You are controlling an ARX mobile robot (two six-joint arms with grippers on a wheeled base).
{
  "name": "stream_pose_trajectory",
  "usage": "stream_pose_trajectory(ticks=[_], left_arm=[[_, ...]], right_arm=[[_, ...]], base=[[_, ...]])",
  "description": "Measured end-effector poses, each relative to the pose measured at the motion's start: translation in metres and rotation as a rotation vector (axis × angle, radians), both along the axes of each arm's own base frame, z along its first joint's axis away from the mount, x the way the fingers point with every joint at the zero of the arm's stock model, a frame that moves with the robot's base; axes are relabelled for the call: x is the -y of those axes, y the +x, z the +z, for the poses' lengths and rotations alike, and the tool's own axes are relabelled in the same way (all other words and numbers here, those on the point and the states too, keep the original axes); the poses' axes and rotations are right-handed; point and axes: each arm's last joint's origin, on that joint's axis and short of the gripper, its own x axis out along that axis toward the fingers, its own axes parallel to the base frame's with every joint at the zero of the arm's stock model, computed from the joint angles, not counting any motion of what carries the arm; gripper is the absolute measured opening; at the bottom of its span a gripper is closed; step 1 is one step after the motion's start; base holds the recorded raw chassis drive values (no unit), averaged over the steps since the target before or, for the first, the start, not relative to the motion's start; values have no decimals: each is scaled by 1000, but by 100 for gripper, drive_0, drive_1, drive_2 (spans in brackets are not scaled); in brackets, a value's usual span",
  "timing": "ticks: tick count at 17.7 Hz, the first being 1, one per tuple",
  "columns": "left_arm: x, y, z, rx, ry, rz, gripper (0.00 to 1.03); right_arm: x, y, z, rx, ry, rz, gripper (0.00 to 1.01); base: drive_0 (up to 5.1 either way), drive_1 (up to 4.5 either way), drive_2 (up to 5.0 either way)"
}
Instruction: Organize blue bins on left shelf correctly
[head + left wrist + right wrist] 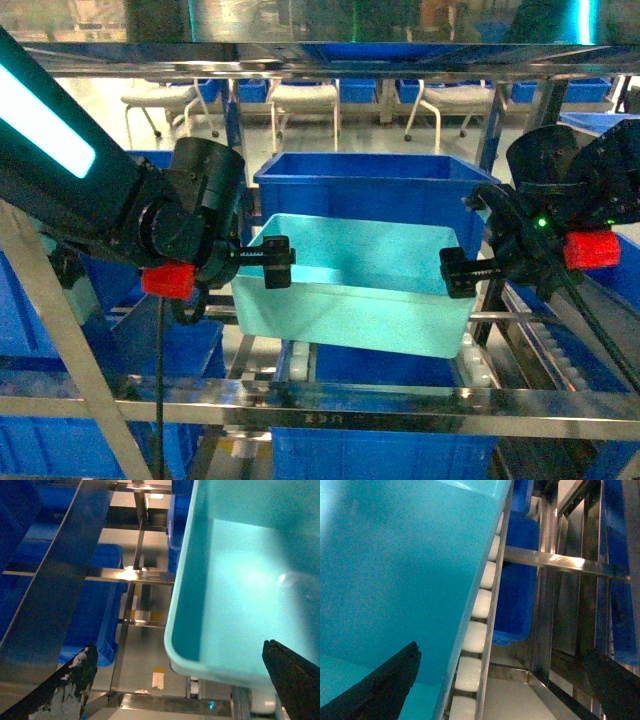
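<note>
A light turquoise blue bin (pixel 350 290) sits slightly tilted on the roller tracks of the left shelf (pixel 350 405), in the middle of the head view. My left gripper (pixel 272 260) is at the bin's left wall. In the left wrist view it (pixel 180 647) is open wide, with the bin's rim (pixel 175 630) between its fingers. My right gripper (pixel 458 272) is at the bin's right wall. It (pixel 502 650) is also open, one finger (pixel 380 687) inside the bin (pixel 395 570) and the other outside it.
A larger dark blue bin (pixel 370 185) stands right behind the turquoise one. More dark blue bins fill the level below (pixel 380 455) and the left side (pixel 60 320). White rollers (pixel 475 630) run along the bin's right edge. Steel uprights and cross bars (pixel 130 575) frame the space.
</note>
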Motion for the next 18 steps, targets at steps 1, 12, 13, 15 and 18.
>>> stream_pose_trajectory(ticks=[1,12,13,15,18], left_arm=[[0,-13,11,21,1,-3,98],[-24,-148,60,-34,45,107,98],[-22,-165,79,13,16,100,98],[-13,-209,103,95,-2,58,98],[-16,-216,111,178,-22,60,97]], right_arm=[[1,-10,4,5,15,2,98],[2,-129,30,-40,170,20,98],[4,-146,41,-15,204,21,98],[10,-183,73,97,263,18,98],[12,-206,81,167,286,17,97]], base=[[0,0,0],[0,0,0],[0,0,0],[0,0,0],[0,0,0]])
